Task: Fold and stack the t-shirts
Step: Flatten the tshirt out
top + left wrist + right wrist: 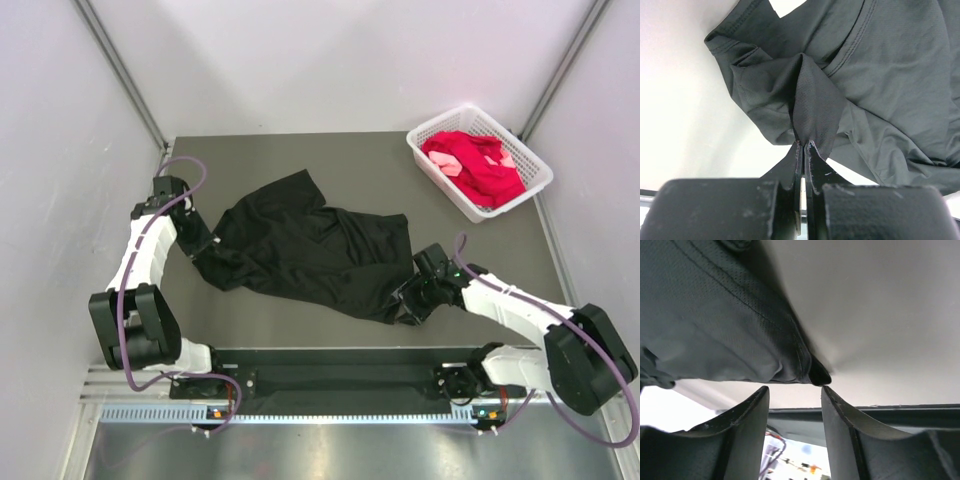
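Observation:
The black t-shirt (310, 250) lies crumpled and half spread across the middle of the table. My left gripper (205, 250) is at its left edge, shut on a pinched fold of the black fabric (812, 100), which rises in a peak from the fingertips (804, 145). At the shirt's lower right corner, my right gripper (408, 305) stands open (795, 387). The shirt's hem (805, 367) hangs just past its fingertips, not between them. A red t-shirt (480, 165) and a pale pink one (450, 168) are bunched in the basket.
The white lattice basket (470, 108) stands at the table's back right corner. Grey walls close in the table on the left, back and right. A metal rail (330, 410) runs along the near edge by the arm bases.

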You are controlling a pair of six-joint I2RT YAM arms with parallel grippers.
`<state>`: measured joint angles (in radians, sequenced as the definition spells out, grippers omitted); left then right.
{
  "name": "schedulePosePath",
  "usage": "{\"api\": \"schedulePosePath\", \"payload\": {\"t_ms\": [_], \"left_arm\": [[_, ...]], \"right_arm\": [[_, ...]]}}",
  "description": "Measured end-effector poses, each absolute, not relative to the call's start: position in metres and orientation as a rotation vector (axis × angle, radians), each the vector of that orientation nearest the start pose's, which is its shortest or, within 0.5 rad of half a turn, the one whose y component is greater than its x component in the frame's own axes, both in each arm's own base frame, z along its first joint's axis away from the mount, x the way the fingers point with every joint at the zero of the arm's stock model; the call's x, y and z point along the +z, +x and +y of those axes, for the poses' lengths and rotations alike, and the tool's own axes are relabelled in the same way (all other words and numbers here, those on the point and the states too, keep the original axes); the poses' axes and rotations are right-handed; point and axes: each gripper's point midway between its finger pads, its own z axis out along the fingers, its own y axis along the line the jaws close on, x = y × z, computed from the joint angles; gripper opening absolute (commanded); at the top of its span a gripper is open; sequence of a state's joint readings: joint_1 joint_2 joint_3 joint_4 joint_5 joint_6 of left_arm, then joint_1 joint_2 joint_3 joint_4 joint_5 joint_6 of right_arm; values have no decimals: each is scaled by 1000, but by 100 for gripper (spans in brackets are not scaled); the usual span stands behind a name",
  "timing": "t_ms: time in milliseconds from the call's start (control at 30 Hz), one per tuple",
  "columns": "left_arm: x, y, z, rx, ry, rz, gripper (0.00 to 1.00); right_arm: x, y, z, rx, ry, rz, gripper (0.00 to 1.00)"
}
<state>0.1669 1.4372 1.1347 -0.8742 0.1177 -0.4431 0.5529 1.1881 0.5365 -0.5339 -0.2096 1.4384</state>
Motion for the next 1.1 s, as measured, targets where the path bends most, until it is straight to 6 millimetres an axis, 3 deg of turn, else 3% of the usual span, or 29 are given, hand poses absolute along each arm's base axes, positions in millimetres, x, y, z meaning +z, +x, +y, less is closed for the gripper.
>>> {"api": "schedulePosePath", "payload": {"t_ms": [233, 433, 600, 1100], "left_arm": [[118, 300, 9, -258, -792, 2638, 0], [118, 300, 9, -261, -791, 2639, 0], [119, 300, 9, -261, -790, 2637, 0], [119, 300, 8, -266, -788, 2637, 0]], "right_arm": [[30, 157, 197, 654, 1338, 2758, 36], [22, 150, 193, 604, 1401, 2747, 36], [16, 142, 190, 585, 1446, 2746, 42], [15, 149, 204, 656, 1509, 2740, 40]]}}
